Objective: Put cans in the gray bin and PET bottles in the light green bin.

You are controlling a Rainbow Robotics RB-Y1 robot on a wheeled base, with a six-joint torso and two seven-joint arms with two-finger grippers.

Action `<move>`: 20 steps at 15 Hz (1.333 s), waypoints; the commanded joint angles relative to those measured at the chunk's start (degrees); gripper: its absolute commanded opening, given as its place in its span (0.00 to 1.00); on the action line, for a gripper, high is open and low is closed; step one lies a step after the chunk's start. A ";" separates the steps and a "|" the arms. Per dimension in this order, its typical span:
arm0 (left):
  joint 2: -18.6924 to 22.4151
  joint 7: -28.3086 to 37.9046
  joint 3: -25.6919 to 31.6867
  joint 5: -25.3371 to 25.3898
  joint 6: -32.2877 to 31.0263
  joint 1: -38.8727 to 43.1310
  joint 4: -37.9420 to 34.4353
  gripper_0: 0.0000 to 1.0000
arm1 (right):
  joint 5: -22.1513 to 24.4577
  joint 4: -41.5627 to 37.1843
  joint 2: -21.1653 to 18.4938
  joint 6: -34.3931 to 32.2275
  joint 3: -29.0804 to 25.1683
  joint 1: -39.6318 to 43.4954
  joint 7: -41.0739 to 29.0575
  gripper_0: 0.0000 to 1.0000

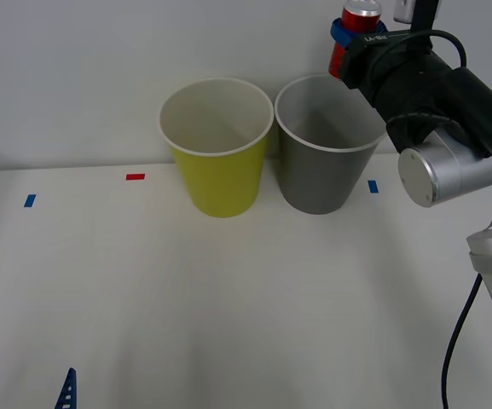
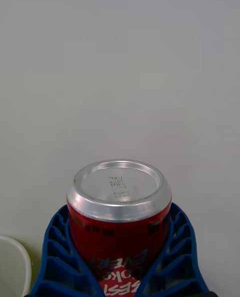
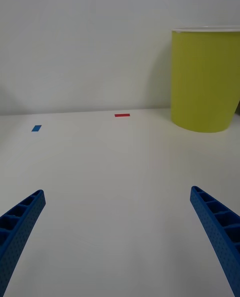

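red can point(image 2: 119, 212), "COKE" lettering, right tool point(image 2: 120, 272) gripping

Table point(image 1: 228, 290) — broad bare stretch in front of both bins, open to pass. Green bin point(image 1: 218, 149) and gray bin point(image 1: 324, 149) side by side, just about touching at back — mouths open. Right gripper point(image 1: 344, 38) with can point(image 1: 358, 19) occupies space above gray bin's far rim.

Red can point(image 2: 120, 237): white lettering upside down, partly "OKE" (rest hidden by jaws); base stamp unreadable.
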 commanded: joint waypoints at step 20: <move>0.00 0.00 0.00 0.00 0.00 0.00 0.00 1.00 | -1.80 -15.80 -1.43 18.27 -2.71 4.70 1.04 1.00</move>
